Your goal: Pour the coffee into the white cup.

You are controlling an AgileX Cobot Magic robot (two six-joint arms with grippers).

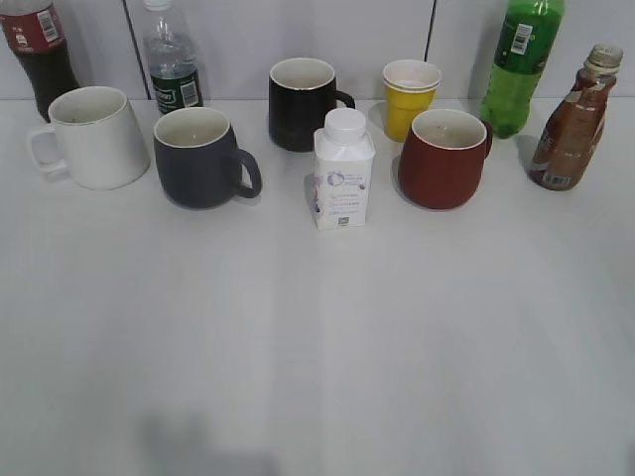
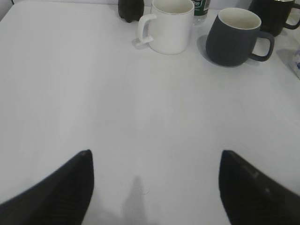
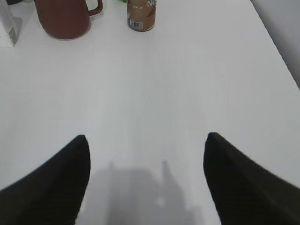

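The white cup (image 1: 94, 137) stands at the back left of the table, handle to the left; it also shows in the left wrist view (image 2: 171, 26). The brown coffee bottle (image 1: 571, 124) stands at the back right, and its base shows in the right wrist view (image 3: 141, 15). My left gripper (image 2: 154, 159) is open and empty over bare table, well in front of the white cup. My right gripper (image 3: 145, 143) is open and empty over bare table, in front of the coffee bottle. Neither gripper shows in the exterior view.
A dark grey mug (image 1: 203, 159), black mug (image 1: 303, 104), white carton bottle (image 1: 343, 171), yellow paper cup (image 1: 410, 97), red mug (image 1: 444, 159), green bottle (image 1: 521, 64), water bottle (image 1: 172, 59) and cola bottle (image 1: 40, 55) line the back. The table's right edge (image 3: 281, 47) is near.
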